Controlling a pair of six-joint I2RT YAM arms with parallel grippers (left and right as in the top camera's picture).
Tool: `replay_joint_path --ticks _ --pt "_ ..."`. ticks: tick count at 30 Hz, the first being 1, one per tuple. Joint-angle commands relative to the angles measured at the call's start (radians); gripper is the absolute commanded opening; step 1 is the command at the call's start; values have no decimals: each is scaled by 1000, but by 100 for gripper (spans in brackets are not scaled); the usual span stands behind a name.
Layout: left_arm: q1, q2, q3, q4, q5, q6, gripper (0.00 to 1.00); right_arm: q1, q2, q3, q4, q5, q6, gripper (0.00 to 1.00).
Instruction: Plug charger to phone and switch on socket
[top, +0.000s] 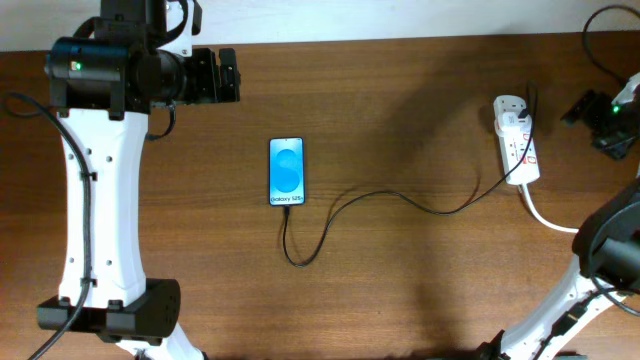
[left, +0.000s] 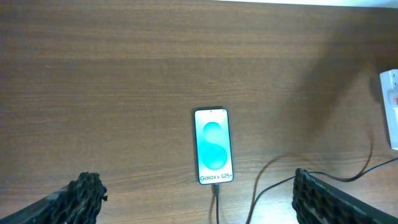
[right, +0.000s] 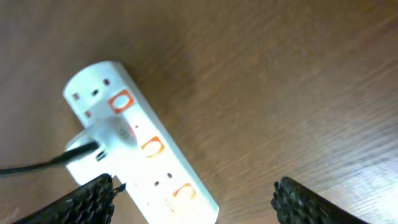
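socket sits by the bench's right edge, long axis running far-to-near. It's just beside the R claw, which is wide open. L claw is open too but well away. phone is mid-bench, and the charger looks plugged in already imo.

I'm seeing a phone showing blue screen, black cable, white power strip showing orange-red switches, brown wood-grain table.

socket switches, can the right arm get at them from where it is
Probably yes. The right gripper hangs open close to the socket, with nothing between them. Only the charger is plugged in beside the switches, which might crowd a press.
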Motion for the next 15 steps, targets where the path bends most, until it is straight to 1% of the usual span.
replay_joint_path --ticks 1,2,4,5,10,13,15 --pt "2 -11 12 -2 -7 10 100 5 -141 67 -55 -27 -50 84" --pt "2 -11 12 -2 -7 10 100 6 -208 71 -73 -77 -83 85" --pt "2 -11 11 -2 -7 9 100 8 -285 71 -94 -95 -84 86" --pt "2 -11 12 -2 -7 9 100 13 -353 71 -110 -125 -121 87" --pt "2 -11 12 -1 -7 9 100 60 -562 71 -189 -157 -199 89" --pt "2 -11 11 -2 -7 9 100 138 -679 71 -272 -160 -280 91" --pt "2 -11 11 -2 -7 9 100 220 -756 71 -351 -160 -356 91"
